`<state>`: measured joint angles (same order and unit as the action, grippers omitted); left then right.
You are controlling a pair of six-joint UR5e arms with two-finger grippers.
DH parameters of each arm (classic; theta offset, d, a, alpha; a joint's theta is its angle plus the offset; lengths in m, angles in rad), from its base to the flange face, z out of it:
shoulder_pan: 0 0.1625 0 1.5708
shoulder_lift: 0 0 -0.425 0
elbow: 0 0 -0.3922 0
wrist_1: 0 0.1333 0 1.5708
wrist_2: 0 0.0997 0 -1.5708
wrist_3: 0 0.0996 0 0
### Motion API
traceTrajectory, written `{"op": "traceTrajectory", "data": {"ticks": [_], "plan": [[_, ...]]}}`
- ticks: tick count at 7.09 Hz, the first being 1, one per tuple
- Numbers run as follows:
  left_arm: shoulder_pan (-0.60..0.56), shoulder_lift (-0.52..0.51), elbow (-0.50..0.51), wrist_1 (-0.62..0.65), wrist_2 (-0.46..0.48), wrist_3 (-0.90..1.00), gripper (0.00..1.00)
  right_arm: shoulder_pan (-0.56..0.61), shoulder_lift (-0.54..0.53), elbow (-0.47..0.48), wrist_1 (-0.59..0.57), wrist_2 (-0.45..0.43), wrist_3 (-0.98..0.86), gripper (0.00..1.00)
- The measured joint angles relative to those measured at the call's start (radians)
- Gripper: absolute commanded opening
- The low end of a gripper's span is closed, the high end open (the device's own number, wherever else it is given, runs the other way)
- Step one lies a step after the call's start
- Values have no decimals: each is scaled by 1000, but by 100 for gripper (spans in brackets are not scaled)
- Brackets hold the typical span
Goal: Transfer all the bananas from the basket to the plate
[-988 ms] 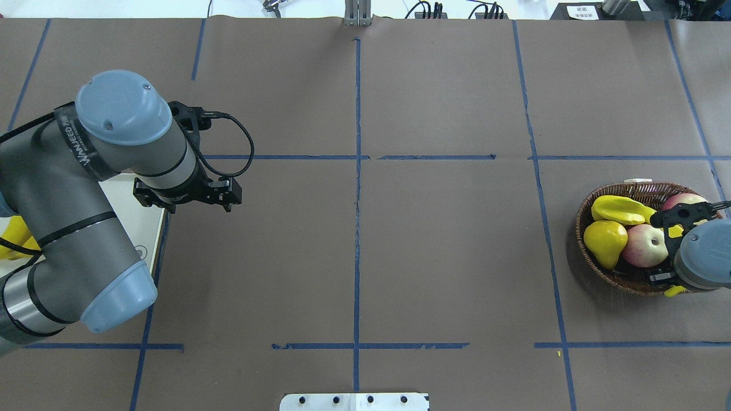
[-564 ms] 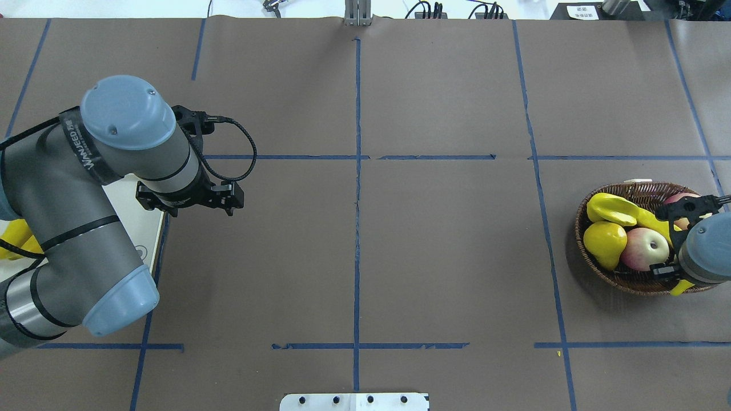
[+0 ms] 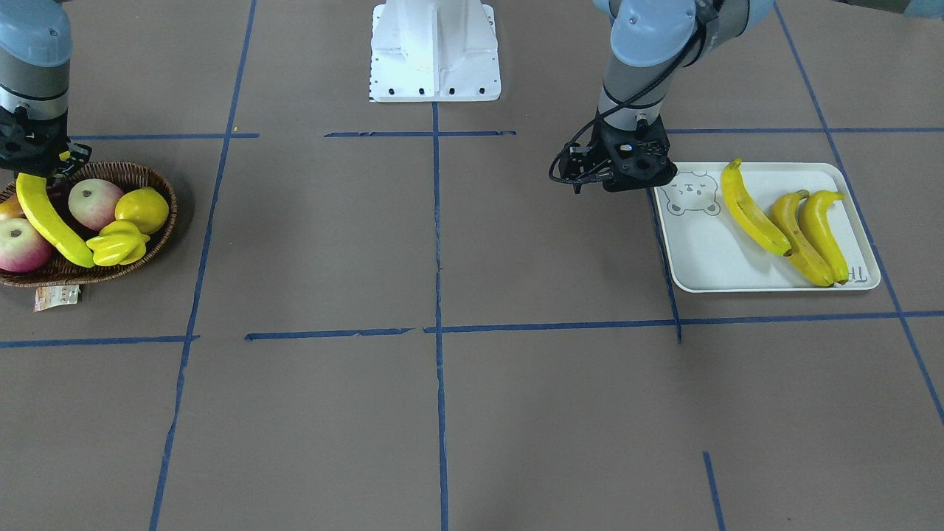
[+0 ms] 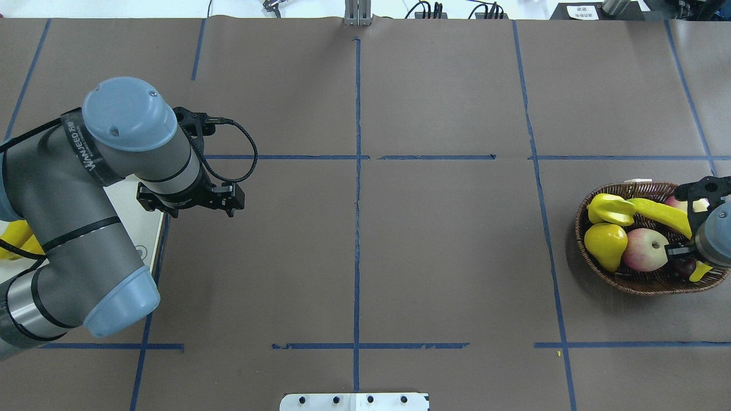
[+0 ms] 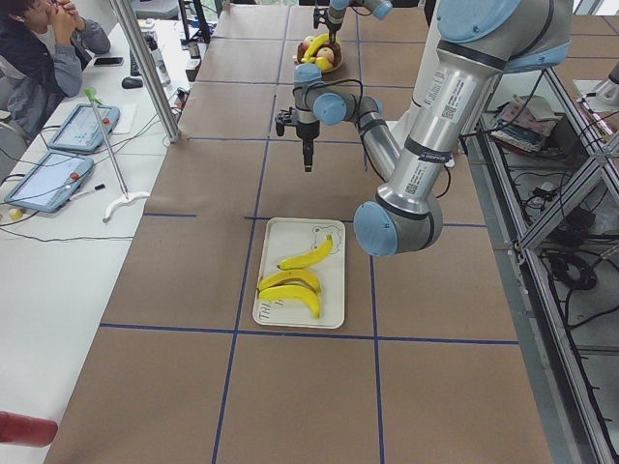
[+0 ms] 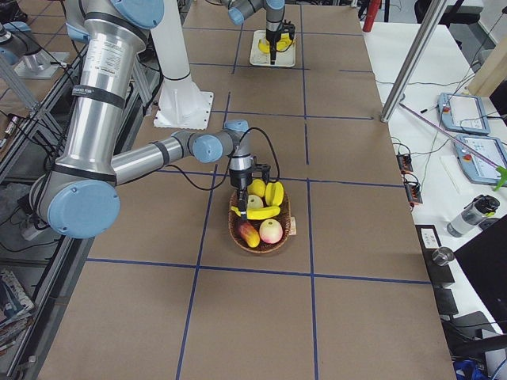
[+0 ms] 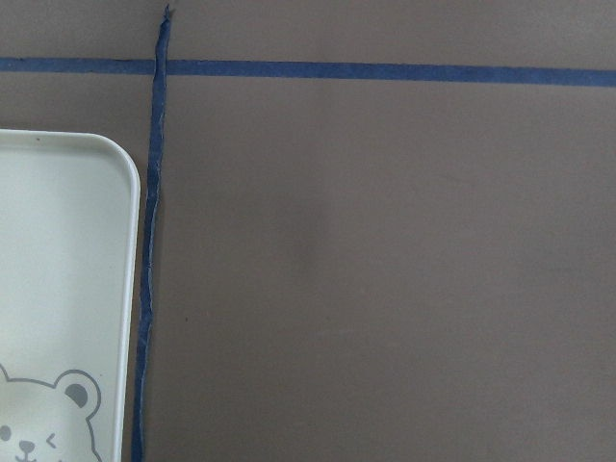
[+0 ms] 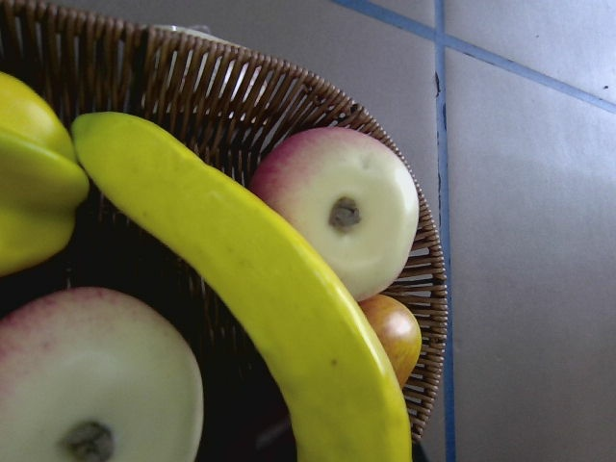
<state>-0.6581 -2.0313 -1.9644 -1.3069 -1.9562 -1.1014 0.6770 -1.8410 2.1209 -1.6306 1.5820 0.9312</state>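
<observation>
You've got the right gripper [image 3: 40, 166] clamped on one banana's [image 3: 51, 217] end over the basket [image 3: 168, 221], three bananas [image 3: 796, 236] on the plate [image 3: 700, 251], and the left gripper [image 3: 623, 175] just beside it, wide open.

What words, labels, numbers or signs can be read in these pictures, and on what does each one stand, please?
"WANJEED", roughly, on the black band round the left arm; the characters after it are blurred.
"TH", in grey on a corner of the plate; nothing more is legible.
Paper tag by the basket: print too small to read.
White sign beyond the table: too blurred to read.
</observation>
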Motion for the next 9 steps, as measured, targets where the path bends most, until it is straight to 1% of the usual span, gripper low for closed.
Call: {"op": "traceTrajectory", "data": {"ticks": [1, 3, 5, 7, 8, 9], "plan": [[0, -1, 0, 0, -1, 0, 100, 27, 2, 7, -2, -29, 0, 11], [1, -2, 1, 0, -1, 0, 100, 70, 33, 44, -2, -49, 0, 11], [5, -8, -2, -1, -1, 1, 100, 87, 128, 56, -3, -44, 6, 12], [21, -44, -1, -3, -1, -3, 100, 74, 241, 53, -4, 4, 41, 12], [28, -69, 2, -6, -1, -36, 100, 43, 296, 47, -7, 24, 91, 12], [37, -92, 10, -41, -1, -117, 100, -6, 368, 39, -37, 28, 161, 12]]}}
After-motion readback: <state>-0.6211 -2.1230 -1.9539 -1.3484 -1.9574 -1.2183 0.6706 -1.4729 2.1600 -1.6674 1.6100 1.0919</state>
